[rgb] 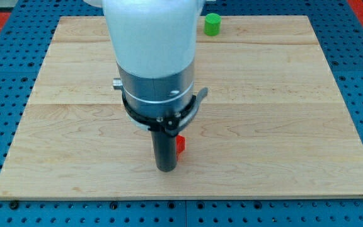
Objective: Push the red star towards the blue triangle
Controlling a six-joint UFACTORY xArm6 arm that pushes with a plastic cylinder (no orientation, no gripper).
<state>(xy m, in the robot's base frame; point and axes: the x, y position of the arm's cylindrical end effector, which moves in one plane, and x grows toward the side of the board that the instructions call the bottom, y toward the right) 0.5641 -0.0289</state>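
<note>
my tip [165, 169] sits low on the wooden board [282, 113], a little to the view's left of the middle and not far from the bottom edge. it is the lower end of a straight dark rod, so there are no fingers to be apart or together; the rod hangs from a dark ring clamp under a silver collar, and above that the white body of the arm [151, 38] fills the upper middle of the view. a small red block [180, 145] shows just at the view's right of the rod, a bit above the tip and touching or almost touching the rod's side; only a sliver of it is visible, the rest is hidden behind the rod, so i cannot tell its shape. a green block [213, 24], which looks like a short round cylinder, stands near the top edge of the board, to the view's right of the arm and well apart from the tip and the red block. no blue block shows anywhere in this view; the arm covers a good part of the board's upper left middle. the board lies on a blue pegboard table [5, 38] dotted with holes.
</note>
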